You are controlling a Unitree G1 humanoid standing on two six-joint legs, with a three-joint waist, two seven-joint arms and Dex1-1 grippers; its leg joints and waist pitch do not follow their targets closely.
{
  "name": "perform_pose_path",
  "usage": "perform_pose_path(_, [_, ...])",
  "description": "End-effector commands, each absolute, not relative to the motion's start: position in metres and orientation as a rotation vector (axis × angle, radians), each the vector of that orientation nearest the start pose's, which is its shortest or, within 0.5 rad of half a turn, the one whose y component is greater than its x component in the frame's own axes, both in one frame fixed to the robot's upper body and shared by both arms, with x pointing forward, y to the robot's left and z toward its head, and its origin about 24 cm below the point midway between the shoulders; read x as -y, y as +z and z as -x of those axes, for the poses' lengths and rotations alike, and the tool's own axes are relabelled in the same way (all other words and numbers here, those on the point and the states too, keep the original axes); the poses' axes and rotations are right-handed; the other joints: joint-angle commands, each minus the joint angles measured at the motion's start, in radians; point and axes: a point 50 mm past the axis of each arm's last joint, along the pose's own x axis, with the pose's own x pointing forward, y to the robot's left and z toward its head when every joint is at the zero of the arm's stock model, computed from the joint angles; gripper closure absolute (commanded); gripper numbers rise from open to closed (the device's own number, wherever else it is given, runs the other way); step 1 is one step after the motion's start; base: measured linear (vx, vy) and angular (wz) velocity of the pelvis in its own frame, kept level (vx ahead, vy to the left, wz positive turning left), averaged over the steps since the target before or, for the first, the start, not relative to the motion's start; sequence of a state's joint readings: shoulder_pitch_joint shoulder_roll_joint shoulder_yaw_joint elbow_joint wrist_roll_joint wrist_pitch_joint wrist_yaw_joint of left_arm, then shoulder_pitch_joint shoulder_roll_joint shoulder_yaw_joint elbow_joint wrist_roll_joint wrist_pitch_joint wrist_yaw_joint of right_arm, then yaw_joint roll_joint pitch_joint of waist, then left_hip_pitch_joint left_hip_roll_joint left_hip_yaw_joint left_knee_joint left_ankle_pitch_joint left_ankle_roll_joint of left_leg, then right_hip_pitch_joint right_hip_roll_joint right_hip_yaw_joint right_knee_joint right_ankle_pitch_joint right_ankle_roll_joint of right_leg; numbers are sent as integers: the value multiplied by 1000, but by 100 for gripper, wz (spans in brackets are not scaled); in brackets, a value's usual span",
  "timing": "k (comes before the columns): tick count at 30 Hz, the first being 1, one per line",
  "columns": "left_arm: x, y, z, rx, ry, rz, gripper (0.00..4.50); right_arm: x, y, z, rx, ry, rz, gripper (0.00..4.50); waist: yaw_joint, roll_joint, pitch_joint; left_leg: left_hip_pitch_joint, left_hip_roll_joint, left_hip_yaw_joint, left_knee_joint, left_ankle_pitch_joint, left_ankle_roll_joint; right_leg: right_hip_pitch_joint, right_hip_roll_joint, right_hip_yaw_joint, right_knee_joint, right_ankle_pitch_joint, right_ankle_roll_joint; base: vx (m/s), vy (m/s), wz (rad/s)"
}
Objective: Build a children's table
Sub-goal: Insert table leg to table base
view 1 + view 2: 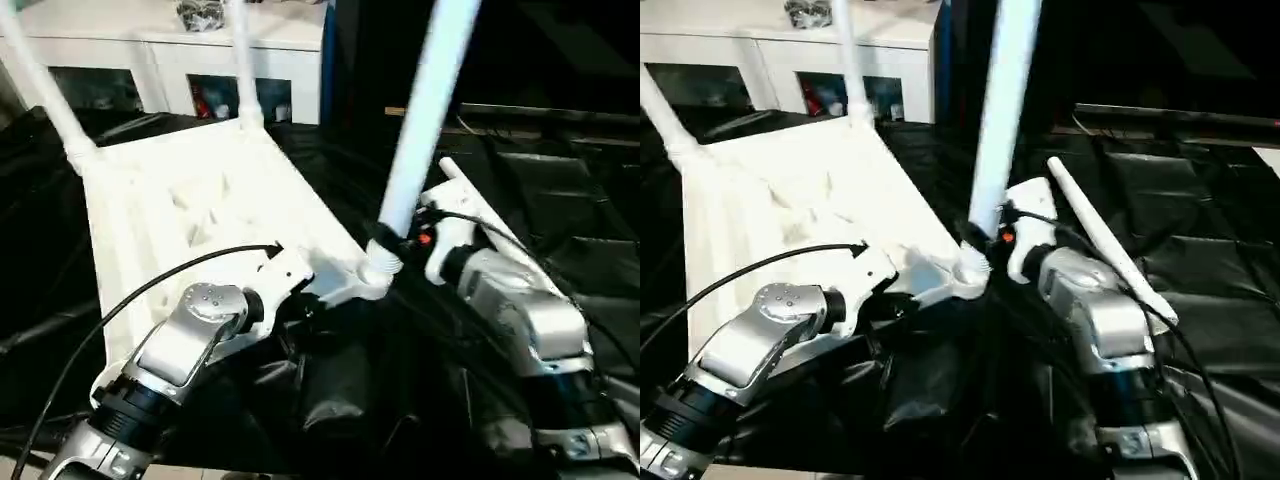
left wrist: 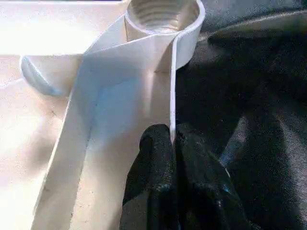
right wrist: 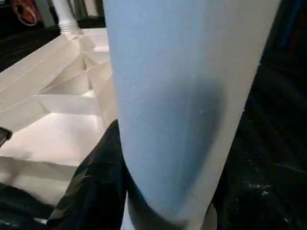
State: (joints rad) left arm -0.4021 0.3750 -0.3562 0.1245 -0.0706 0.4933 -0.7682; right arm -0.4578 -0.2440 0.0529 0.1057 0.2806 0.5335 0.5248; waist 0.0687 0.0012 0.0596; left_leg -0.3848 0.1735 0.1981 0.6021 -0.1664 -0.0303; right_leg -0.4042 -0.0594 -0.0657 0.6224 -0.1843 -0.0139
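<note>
A white leg point(image 1: 1002, 110) rises from the upturned table top's point(image 1: 790, 200) near corner socket point(image 1: 970, 268).

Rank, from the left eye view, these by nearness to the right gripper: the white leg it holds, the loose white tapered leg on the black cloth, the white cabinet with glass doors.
1. The held white leg, standing in the tabletop's near right corner socket, in the right gripper.
2. The loose white tapered leg, lying just right of that arm.
3. The white cabinet with glass doors, far back left.
</note>
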Motion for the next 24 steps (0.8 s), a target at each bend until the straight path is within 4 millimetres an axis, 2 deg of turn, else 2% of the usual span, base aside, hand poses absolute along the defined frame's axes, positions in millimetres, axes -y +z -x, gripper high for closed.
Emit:
perform_pose_path(1, [-108,64,-291,-319,-1060,-330,450,124,106,-326,-187,705,-21,259,11,-18,-68,18,51,-32,-66,-198,10,44,-89,54,-93,-319,-139,0,0,0])
perform_pose_path(3, [-108,62,-289,-319,-1089,-296,450,119,101,-327,-219,745,-10,259,17,-13,-68,25,55,-31,-65,-214,-2,39,-91,56,-93,-335,-135,0,0,0])
perform_pose_path(6, [-111,56,-290,-365,-1088,-279,450,117,92,-327,-266,780,19,259,24,-17,-67,23,56,-30,-66,-207,-2,40,-92,57,-89,-321,-145,0,0,0])
perform_pose_path(8, [-113,53,-291,-384,-1093,-281,450,115,90,-331,-271,768,22,259,26,-16,-68,26,57,-31,-67,-209,-7,38,-93,57,-88,-317,-146,0,0,0])
perform_pose_path(13, [-117,48,-292,-413,-1105,-318,450,114,89,-334,-289,775,45,259,26,-18,-65,24,56,-32,-70,-223,-14,41,-94,57,-90,-345,-137,0,0,0])
perform_pose_path(19, [-123,46,-294,-471,-1113,-369,450,116,89,-334,-298,789,58,259,26,-20,-64,27,57,-35,-71,-252,-19,36,-96,56,-98,-419,-111,0,0,0])
perform_pose_path(21, [-125,45,-295,-485,-1111,-380,450,117,90,-333,-299,790,58,259,26,-16,-63,32,57,-35,-72,-266,-26,31,-94,56,-101,-427,-108,0,0,0])
perform_pose_path(22, [-125,45,-296,-490,-1109,-388,450,119,91,-333,-299,791,58,259,25,-17,-64,29,57,-37,-73,-269,-29,35,-95,56,-99,-422,-111,0,0,0])
perform_pose_path(24, [-126,45,-299,-495,-1111,-394,450,122,92,-332,-299,792,60,259,26,-13,-65,31,57,-37,-73,-273,-31,34,-95,56,-99,-417,-111,0,0,0])
